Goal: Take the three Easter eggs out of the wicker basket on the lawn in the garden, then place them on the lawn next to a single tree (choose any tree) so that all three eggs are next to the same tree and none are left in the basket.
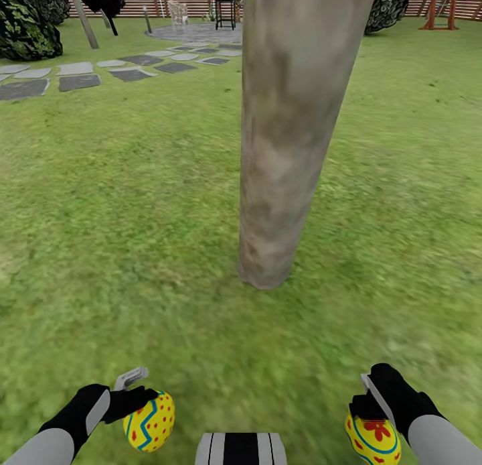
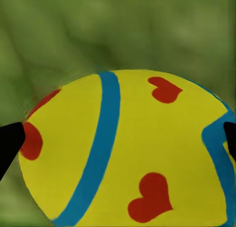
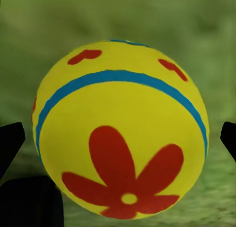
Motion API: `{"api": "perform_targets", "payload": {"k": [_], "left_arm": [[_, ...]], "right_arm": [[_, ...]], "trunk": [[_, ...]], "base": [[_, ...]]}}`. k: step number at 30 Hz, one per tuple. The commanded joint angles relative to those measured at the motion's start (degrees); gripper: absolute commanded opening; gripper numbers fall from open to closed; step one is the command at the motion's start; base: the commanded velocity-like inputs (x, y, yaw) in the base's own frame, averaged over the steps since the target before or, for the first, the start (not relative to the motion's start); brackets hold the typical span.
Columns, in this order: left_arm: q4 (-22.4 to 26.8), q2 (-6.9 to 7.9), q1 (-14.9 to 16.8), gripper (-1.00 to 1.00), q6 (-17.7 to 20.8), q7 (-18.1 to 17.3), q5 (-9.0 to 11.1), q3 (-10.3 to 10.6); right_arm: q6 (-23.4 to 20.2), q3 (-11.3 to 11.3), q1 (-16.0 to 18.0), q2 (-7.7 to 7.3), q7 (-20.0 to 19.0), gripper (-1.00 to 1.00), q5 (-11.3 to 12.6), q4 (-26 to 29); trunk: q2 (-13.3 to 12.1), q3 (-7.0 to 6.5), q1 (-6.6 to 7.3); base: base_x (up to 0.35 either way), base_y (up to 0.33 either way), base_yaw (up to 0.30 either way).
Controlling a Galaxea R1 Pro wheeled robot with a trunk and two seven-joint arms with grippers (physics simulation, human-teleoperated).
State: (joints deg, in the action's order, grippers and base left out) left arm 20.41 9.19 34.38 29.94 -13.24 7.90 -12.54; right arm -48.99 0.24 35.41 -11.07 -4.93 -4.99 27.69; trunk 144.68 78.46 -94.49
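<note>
While each arm holds 1 egg low at the bottom of the head view, the tree (image 1: 288,137) rises from the lawn (image 1: 134,217) in the middle of the frame, its base just above and between the 2 grippers. The left gripper (image 1: 137,394) at lower left is closed on the left egg (image 1: 150,421), whose blue zigzag shows; the left wrist view has that egg (image 2: 132,153) wedged between 2 dark fingertips (image 2: 10,141) over grass. The right gripper (image 1: 371,401) at lower right is open around the right egg (image 1: 373,439), marked with a red flower, and the right wrist view shows this egg (image 3: 120,131) between the open fingertips, with a gap on each side. Both eggs hang clear of the grass, as far as I can judge. The trunk's foot lies slightly right of centre, so the right arm looks a little nearer to it; either egg needs only to go forward and down to land beside it. A stepping-stone path (image 1: 73,76) runs across the upper left.
</note>
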Motion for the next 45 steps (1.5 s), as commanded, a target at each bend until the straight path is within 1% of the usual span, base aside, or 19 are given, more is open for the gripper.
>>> {"api": "perform_targets", "payload": {"k": [1,4,13,27,33,35,39,43,45], "left_arm": [[0.1,-0.03,0.0,1.00,0.5,0.0,0.4,-0.3],[0.1,-0.04,0.0,1.00,0.4,0.0,0.4,-0.3],[0.1,0.04,0.0,1.00,0.9,0.3,0.2,-0.5],[0.0,-0.15,0.0,1.00,1.0,0.3,0.3,-0.5],[0.0,-0.84,0.0,1.00,0.9,0.4,0.2,-0.4],[0.0,-1.40,0.0,1.00,0.9,0.4,0.1,-0.4],[-0.1,-1.92,0.0,1.00,0.8,0.4,0.1,-0.4],[-0.2,-2.09,0.0,1.00,0.8,0.4,0.1,-0.3],[-0.3,-2.79,0.0,1.00,0.8,0.5,0.0,-0.3]], "right_arm": [[-0.2,0.0,0.0,-0.01,-0.5,1.00,-0.5,0.1],[-0.3,0.0,0.0,-0.01,-0.5,1.00,-0.5,0.1],[-0.3,0.0,0.0,0.08,-0.5,1.00,-0.5,0.1],[-0.2,0.0,0.0,0.17,-0.5,1.00,-0.5,0.1],[-0.2,0.0,0.0,0.17,-0.5,1.00,-0.5,0.1],[-0.2,0.0,0.0,0.09,-0.5,1.00,-0.5,0.1],[-0.3,0.0,0.0,0.06,-0.5,1.00,-0.5,0.1],[-0.3,0.0,0.0,0.00,-0.5,1.00,-0.5,0.1],[-0.3,0.0,0.0,-0.01,-0.5,1.00,-0.5,0.1]], "trunk": [[0.0,0.04,0.01],[0.0,0.04,0.01],[-0.1,-1.95,0.24],[-0.3,-5.06,0.60],[-0.4,-6.38,0.76],[-0.4,-6.83,0.81],[-0.5,-7.71,0.91],[-0.5,-8.60,1.02],[-0.5,-9.04,1.07]], "base": [[0.000,0.000,0.000],[0.000,0.000,0.000],[-0.011,0.000,0.000],[-0.328,0.000,0.000],[-0.347,0.000,0.000],[-0.348,0.000,0.000],[-0.348,-0.035,0.000],[-0.348,-0.093,0.000],[-0.345,-0.130,0.000]]}}
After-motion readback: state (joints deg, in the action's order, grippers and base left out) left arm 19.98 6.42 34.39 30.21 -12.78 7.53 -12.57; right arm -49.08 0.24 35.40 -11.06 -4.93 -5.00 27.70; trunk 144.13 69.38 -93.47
